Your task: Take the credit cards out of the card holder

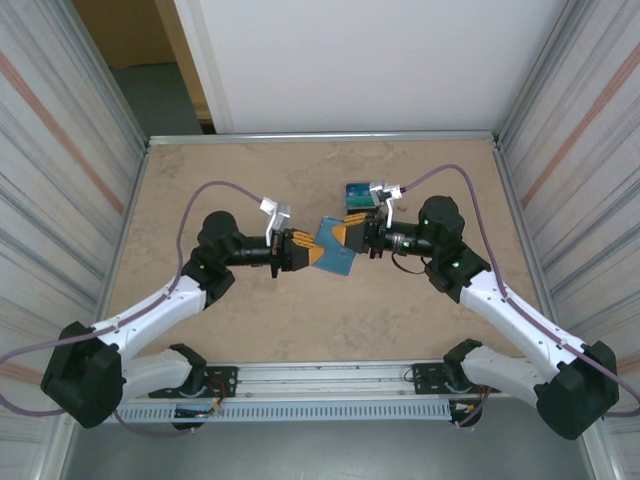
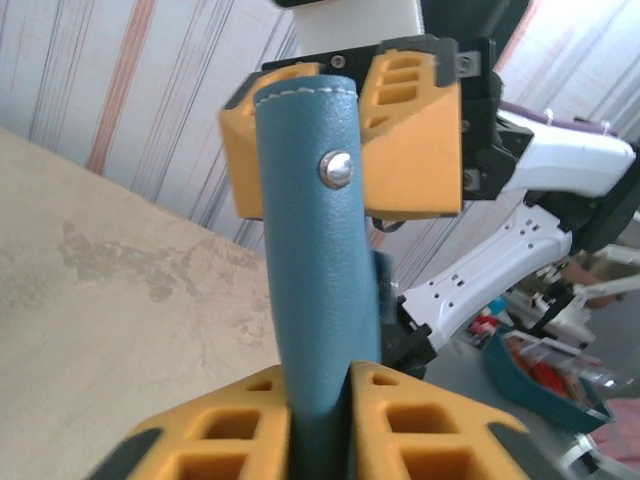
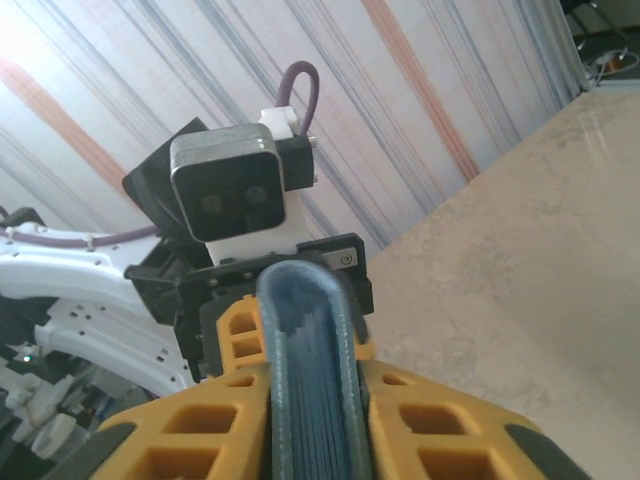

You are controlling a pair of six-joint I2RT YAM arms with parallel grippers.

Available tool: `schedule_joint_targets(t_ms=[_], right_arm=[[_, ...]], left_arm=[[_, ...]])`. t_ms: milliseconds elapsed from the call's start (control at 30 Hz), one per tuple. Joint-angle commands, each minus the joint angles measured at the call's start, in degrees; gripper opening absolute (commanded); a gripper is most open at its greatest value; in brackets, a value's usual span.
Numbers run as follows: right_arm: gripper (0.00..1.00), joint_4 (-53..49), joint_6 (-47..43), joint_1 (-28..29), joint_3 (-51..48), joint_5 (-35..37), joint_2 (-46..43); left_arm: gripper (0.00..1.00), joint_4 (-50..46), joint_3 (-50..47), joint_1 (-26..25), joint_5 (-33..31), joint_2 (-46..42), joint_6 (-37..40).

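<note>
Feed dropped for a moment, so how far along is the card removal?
Done: the wallet is up off the table. In hand: the left gripper and right gripper hold its opposite ends, jaws closed on it. Left: it looks folded shut, so opening it and drawing out the cards all remain.

Left claw (image 1: 316, 251), right claw (image 1: 347, 232) tip-to-tip, both clamped.
</note>
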Motion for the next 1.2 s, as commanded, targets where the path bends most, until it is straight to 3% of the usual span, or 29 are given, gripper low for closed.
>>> schedule_joint_targets(t_ms=[0, 100, 167, 433, 867, 1000, 1167], right_arm=[[0.21, -4.4, -1.8, 1.2, 1.6, 2.8, -1.2], [0.17, -8.1, -2.7, 1.2, 2.5, 6.6, -1.4], [0.14, -9.9, -3.0, 1.2, 3.0, 8.2, -1.5], [0.03, -12.3, -3.0, 1.3, 4.5, 11.2, -0.4], [0.02, -14.0, -2.9, 1.5, 5.8, 11.4, 1.7], [0.02, -14.1, -3.1, 1.8, 6.0, 11.3, 2.3], [0.04, -14.0, -3.3, 1.9, 6.3, 11.0, 3.0]], left_arm=[[0.40, -1.2, 2.9, 0.2, -1.7, 1.1, -0.3], [0.61, -6.7, 4.0, 0.1, -2.1, 1.3, 2.5], [0.65, -12.5, 5.1, -0.4, -4.0, 1.1, 5.9], [0.65, -19.7, 6.5, -3.4, -7.6, 2.8, 11.5], [0.67, -19.0, 6.5, -4.6, -10.1, 4.7, 11.7], [0.61, -18.5, 6.5, -4.7, -9.8, 4.6, 11.5], [0.39, -18.0, 6.5, -4.6, -9.2, 4.6, 11.2]])
